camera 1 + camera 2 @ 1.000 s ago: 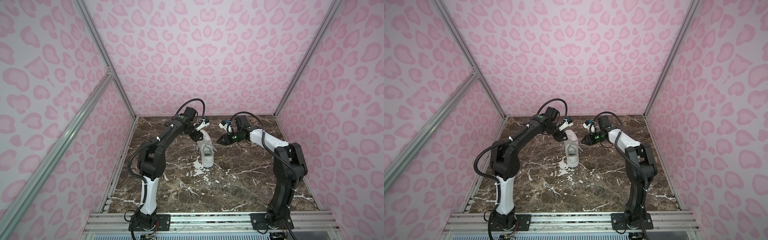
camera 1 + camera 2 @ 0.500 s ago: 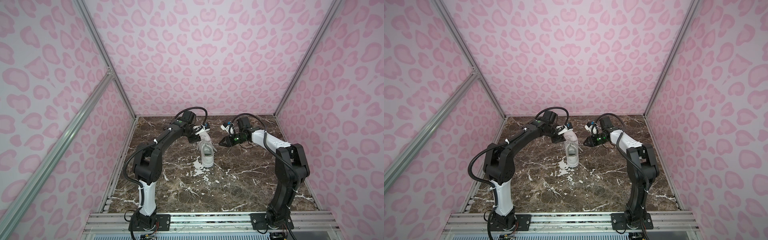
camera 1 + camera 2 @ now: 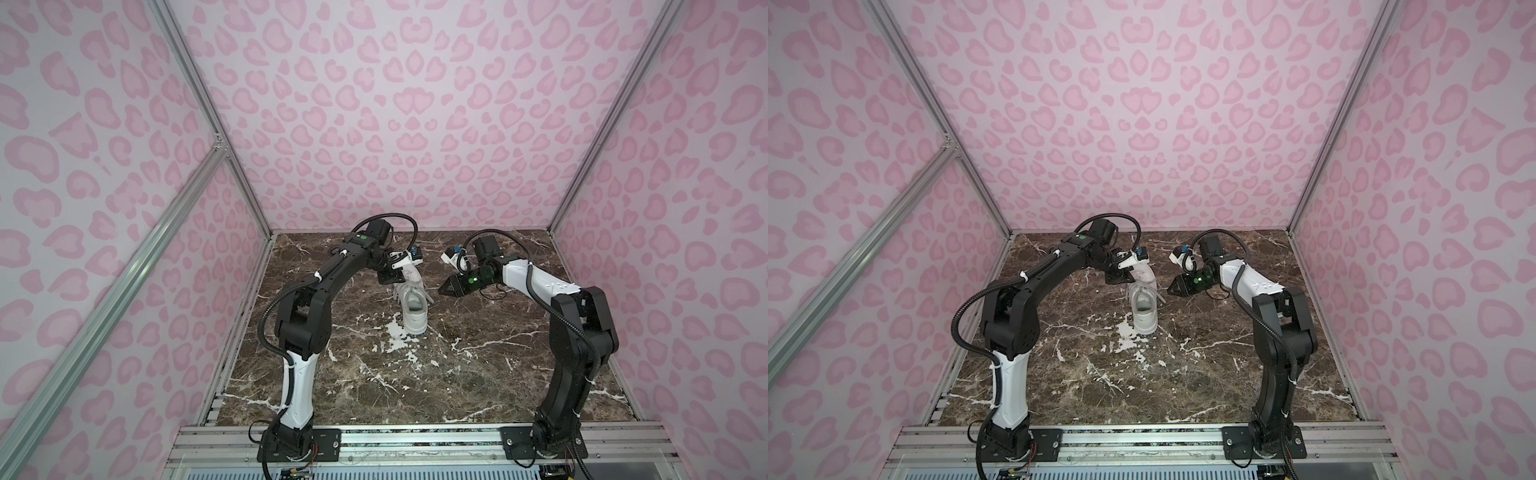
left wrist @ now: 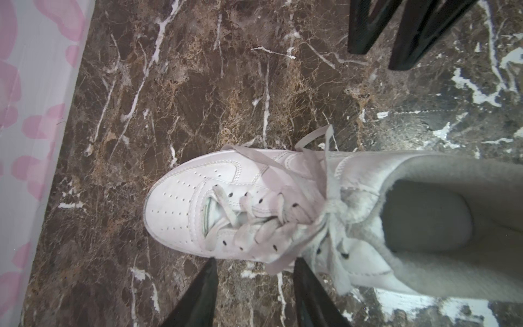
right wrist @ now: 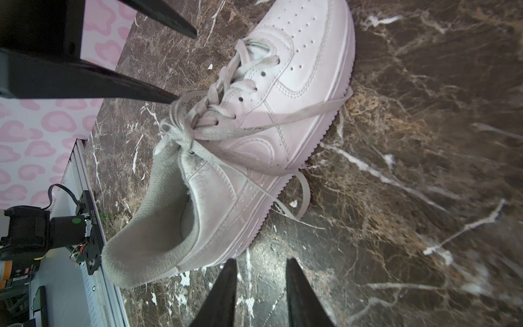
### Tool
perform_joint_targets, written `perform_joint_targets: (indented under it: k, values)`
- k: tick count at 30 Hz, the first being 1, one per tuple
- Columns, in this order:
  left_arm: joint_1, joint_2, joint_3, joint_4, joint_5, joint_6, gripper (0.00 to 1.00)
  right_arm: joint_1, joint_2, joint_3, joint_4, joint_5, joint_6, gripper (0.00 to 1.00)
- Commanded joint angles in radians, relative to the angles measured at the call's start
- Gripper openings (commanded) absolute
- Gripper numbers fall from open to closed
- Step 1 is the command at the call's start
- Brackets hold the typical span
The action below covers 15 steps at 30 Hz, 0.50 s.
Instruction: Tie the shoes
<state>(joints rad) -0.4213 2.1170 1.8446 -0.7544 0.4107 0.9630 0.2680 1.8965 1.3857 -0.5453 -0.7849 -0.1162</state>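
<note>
Left wrist view: my left gripper (image 4: 254,262) straddles a lace (image 4: 278,264) beside the sneaker (image 4: 181,195), parted, probably to pinch it. Right gripper (image 5: 260,260): parted, empty.

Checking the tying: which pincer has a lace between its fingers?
The left pincer: a lace end lies between its fingers; the right pincer frames only floor.

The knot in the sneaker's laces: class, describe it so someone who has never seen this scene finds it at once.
On the brown marble tabletop stands one white sneaker. Where its lacing ends at the grey-lined opening sits the knot: a tight bunched lump, unlike the flat crossings toward the toe and the loose trailing ends.
</note>
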Motion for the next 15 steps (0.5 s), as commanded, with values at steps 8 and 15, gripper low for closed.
perform_joint_targets:
  k: [8,15]
  values:
    - [0.006,0.026,0.028,-0.074,0.03,0.049,0.45,0.007,0.016,0.021,-0.024,0.004,-0.012,0.31]
    - [0.004,0.048,0.048,-0.073,0.06,0.048,0.39,0.008,0.015,0.032,-0.036,0.004,-0.022,0.31]
